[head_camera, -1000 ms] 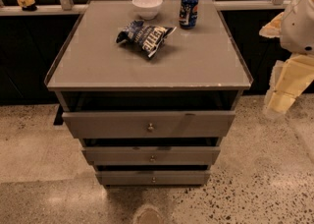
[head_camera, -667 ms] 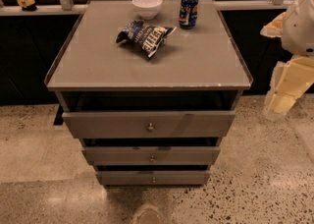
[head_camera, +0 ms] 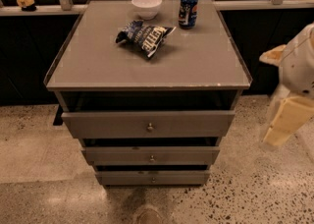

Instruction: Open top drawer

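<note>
The grey cabinet [head_camera: 147, 66] has three drawers. The top drawer [head_camera: 108, 124] is the widest, with a small round metal knob [head_camera: 150, 127] at the centre of its flat front. Its front stands out from the cabinet, with a dark gap above it. My arm, white and cream, is at the right edge of the camera view. My gripper [head_camera: 279, 129] hangs to the right of the cabinet above the level of the cabinet top. It is apart from the drawer and its knob.
Two narrower grey drawers, the middle one [head_camera: 113, 155] and the bottom one [head_camera: 122, 177], sit below. On the cabinet top lie a chip bag [head_camera: 144, 36], a white bowl [head_camera: 146, 6] and a blue can [head_camera: 188, 10]. A speckled floor [head_camera: 39, 188] surrounds the cabinet, and a dark ledge runs behind it.
</note>
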Controlling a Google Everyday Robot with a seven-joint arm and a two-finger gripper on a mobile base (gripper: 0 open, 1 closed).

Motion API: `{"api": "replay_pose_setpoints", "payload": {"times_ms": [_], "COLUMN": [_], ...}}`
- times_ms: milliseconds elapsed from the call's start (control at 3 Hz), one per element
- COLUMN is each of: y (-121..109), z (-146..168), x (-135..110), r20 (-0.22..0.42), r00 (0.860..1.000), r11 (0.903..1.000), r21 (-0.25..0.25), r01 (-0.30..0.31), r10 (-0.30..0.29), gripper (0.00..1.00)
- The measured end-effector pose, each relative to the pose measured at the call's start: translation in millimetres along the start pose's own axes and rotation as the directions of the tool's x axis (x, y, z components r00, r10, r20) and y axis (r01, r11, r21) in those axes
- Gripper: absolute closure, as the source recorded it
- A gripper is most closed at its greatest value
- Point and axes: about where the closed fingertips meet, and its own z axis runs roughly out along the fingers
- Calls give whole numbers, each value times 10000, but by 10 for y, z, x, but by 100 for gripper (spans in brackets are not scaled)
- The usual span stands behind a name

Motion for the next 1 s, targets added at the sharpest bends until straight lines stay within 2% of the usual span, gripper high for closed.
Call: {"api": "replay_pose_setpoints", "payload": {"times_ms": [667,1000], "y": [419,595], "z": [522,825], "x": [203,263], "r20": [-67,-217], "r00": [9998,9998], "r11": [9992,9978], "r21": [-351,-663], "r01": [-206,40], "r10": [204,-54], "gripper": [0,0]}}
